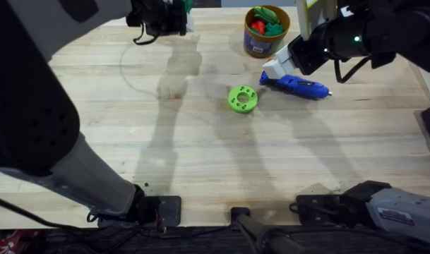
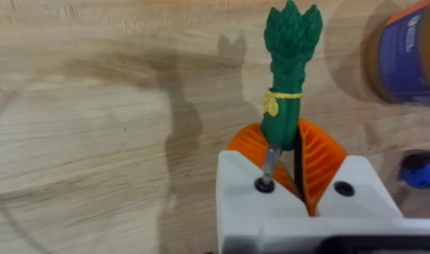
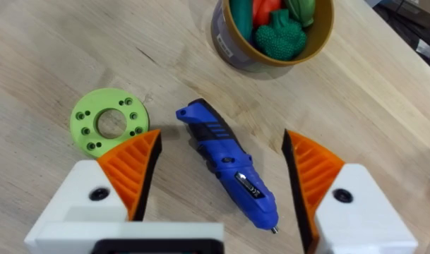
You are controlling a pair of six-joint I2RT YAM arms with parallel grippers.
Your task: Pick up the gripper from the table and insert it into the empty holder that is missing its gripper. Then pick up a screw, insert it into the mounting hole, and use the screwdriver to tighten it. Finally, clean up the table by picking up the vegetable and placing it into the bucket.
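Overhead: the wooden surface (image 1: 200, 155) carries a green disc with holes (image 1: 242, 99) near its middle, toward the far edge. Just to the right of the disc lies the blue screwdriver (image 1: 296, 86), flat on the wood, its thin tip pointing toward the right edge. The bucket (image 1: 266, 32) stands near the far edge, just behind the screwdriver, with green and red toy vegetables inside. The right claw (image 1: 278, 68) hangs over the handle end of the screwdriver, between it and the bucket. The left arm reaches to the far edge, its claw (image 1: 178, 17) dark against the background; a bit of green shows at its end. Left wrist: the left claw (image 2: 292, 159) is clamped on a green asparagus toy (image 2: 289, 77), the orange pads (image 2: 320, 159) pressed to either side of its stalk, the bushy tip pointing away from the camera and a yellow band round the stalk. The bucket's side (image 2: 402, 53) sits at one corner of this view, and a bit of blue screwdriver (image 2: 421, 171) at its edge. Right wrist: the right claw (image 3: 222, 173) stands wide apart, one pad on each side of the screwdriver (image 3: 229, 166), not touching it. The disc (image 3: 109, 121) lies just beside one pad; the bucket (image 3: 271, 53) lies beyond, holding a green broccoli piece and a red piece.
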